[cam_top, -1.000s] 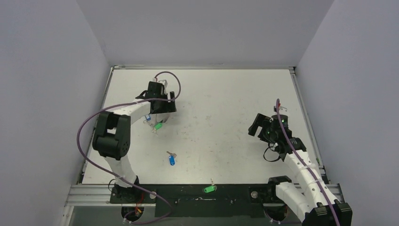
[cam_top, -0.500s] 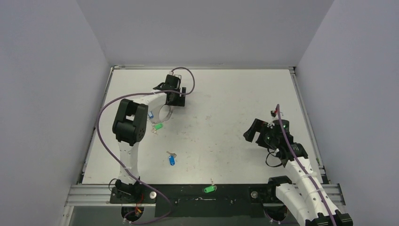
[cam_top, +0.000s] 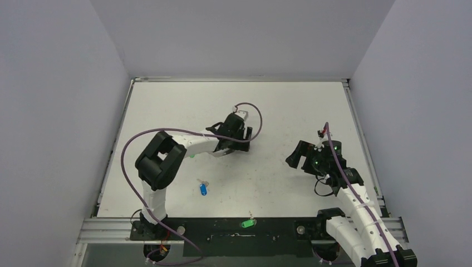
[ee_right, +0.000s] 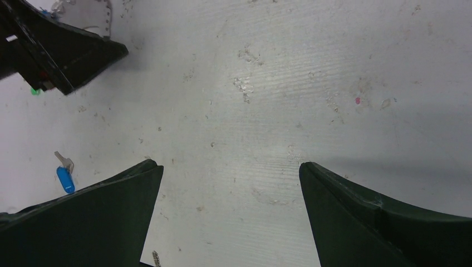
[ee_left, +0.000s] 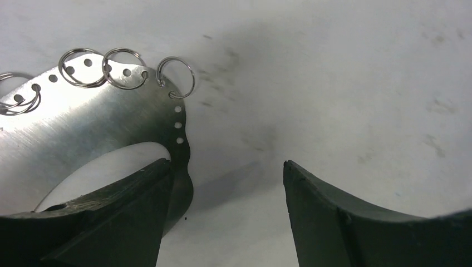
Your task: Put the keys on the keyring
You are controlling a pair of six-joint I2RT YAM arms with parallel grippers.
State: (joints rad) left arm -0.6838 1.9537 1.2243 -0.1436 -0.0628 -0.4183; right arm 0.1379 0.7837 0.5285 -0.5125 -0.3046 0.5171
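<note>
the left gripper (ee_left: 227,172) sits mid-frame in the top view, jaws apart and clamping nothing. one finger (ee_left: 111,217) overlaps the inner edge of the keyring (ee_left: 83,122) at the left of the wrist frame. the right gripper (ee_right: 229,167) gapes wide over the table (ee_right: 334,83). the blue key (cam_top: 203,188) lies lower centre, and a green key (cam_top: 247,223) lies on the black strip (cam_top: 222,236) at the bottom.

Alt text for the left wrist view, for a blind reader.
A shiny keyring, with holes along its rim and small split rings hooked through some, fills the left side over a white table. The left gripper holds its dark fingers apart, one overlapping the keyring.
</note>
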